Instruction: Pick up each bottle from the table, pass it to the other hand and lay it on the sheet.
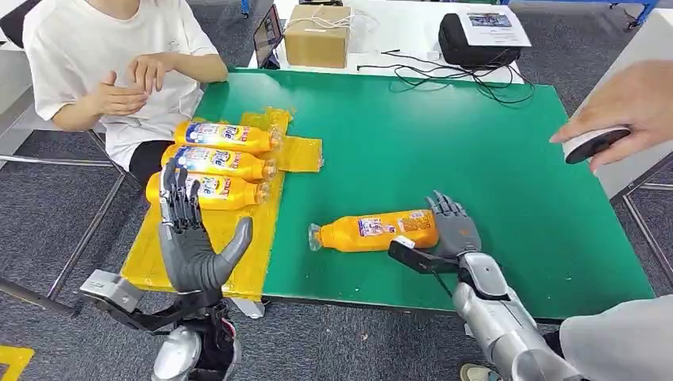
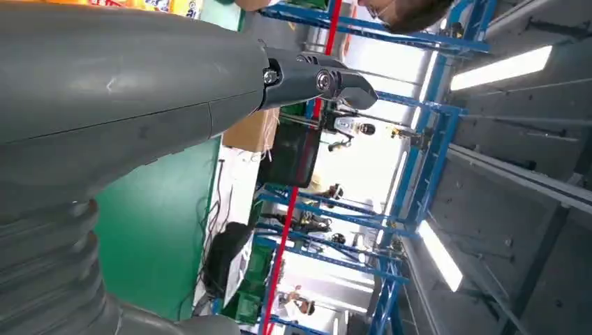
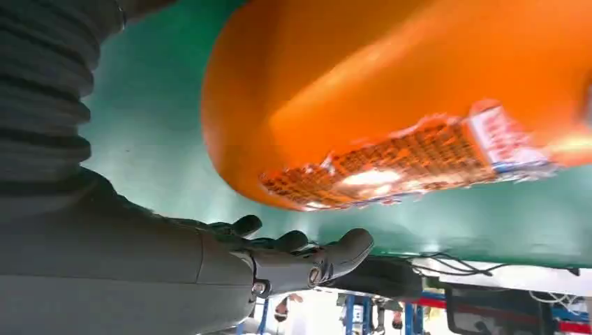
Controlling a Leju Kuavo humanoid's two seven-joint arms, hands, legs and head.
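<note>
**Right robot hand at the base of the fourth orange bottle; three already on the yellow sheet**

An orange plastic bottle with a clear cap (image 1: 373,232) lies on its side on the green surface (image 1: 444,151), cap pointing toward the left robot hand. The right robot hand (image 1: 451,230) sits at the bottle's base, fingers spread and uncurled beside it; from the head view I cannot tell whether they touch it, and nothing is gripped. The right wrist view shows what the head view cannot: the bottle's orange underside (image 3: 419,105) looming close, with a printed back label (image 3: 412,164) too blurred to read, and the right robot hand's thumb (image 3: 314,262) stretched out with its fingers apart, apart from the bottle.

The left robot hand (image 1: 194,238) stands upright and open, fingers splayed, holding nothing, over the near part of the flat yellow plastic sheet (image 1: 238,254). Just beyond its fingertips lie three more orange bottles (image 1: 218,163) side by side on the sheet, caps pointing toward the right robot hand. Their blue-and-white front labels carry a word that reads "Tide".

The left wrist view shows the left robot hand's thumb (image 2: 314,80) against blue racking and ceiling lights.

Beyond the sheet sits a person in a white shirt (image 1: 103,55). Farther off are a cardboard box (image 1: 317,36) and a black bag (image 1: 476,40). Off to the right robot hand's far side, another person's hand (image 1: 627,111) holds a small dark-and-white object.
</note>
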